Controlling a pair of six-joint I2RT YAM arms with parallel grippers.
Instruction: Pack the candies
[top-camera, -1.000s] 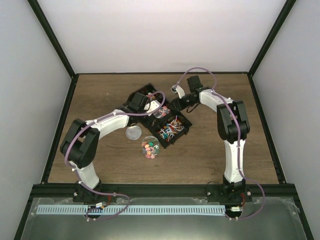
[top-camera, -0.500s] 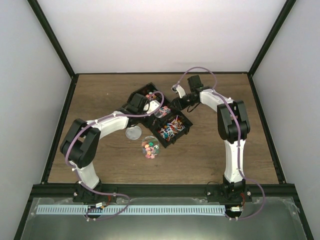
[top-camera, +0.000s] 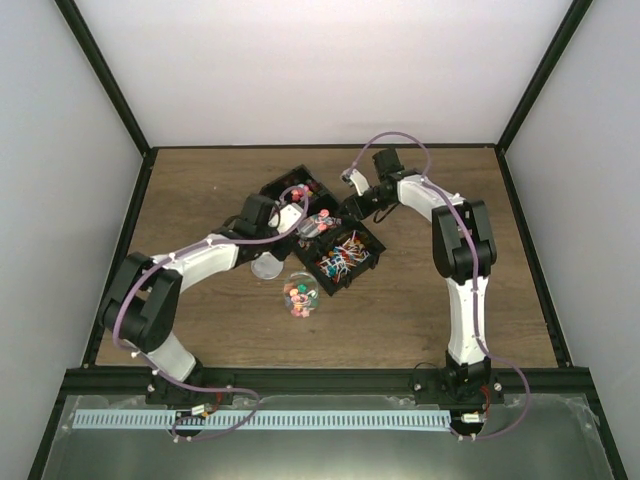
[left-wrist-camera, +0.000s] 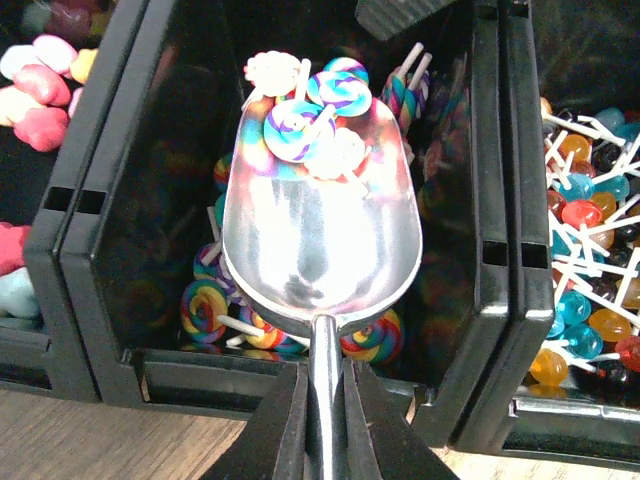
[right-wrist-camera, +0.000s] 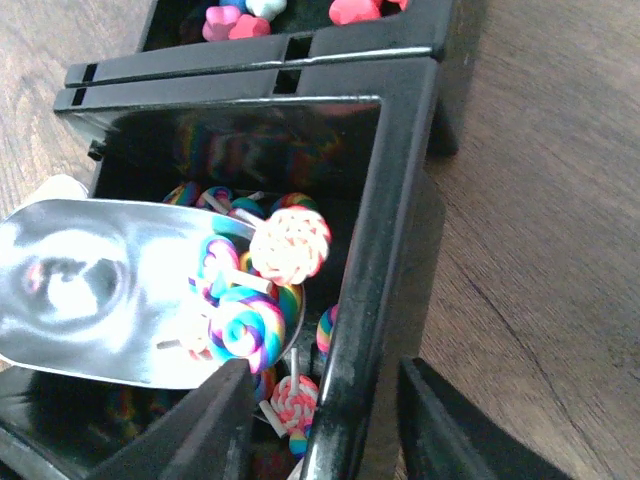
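Nearest, the left gripper (left-wrist-camera: 325, 385) pinches the handle of a metal scoop (left-wrist-camera: 320, 240). Swirl candies (left-wrist-camera: 305, 115) sit at its far end, above the black bin's (left-wrist-camera: 95, 250) middle compartment. Beyond, the right gripper (right-wrist-camera: 328, 388) straddles the bin wall; I cannot tell whether it clamps.

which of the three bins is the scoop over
The middle bin, holding swirl lollipops. The scoop hangs over it; its neighbours hold pink candies and small round lollipops.

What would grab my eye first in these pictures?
A shiny metal scoop, gripped by the left end effector, carries rainbow swirl lollipops at its tip over a black bin. Nearer the arm bases, a clear jar holds colourful candies.
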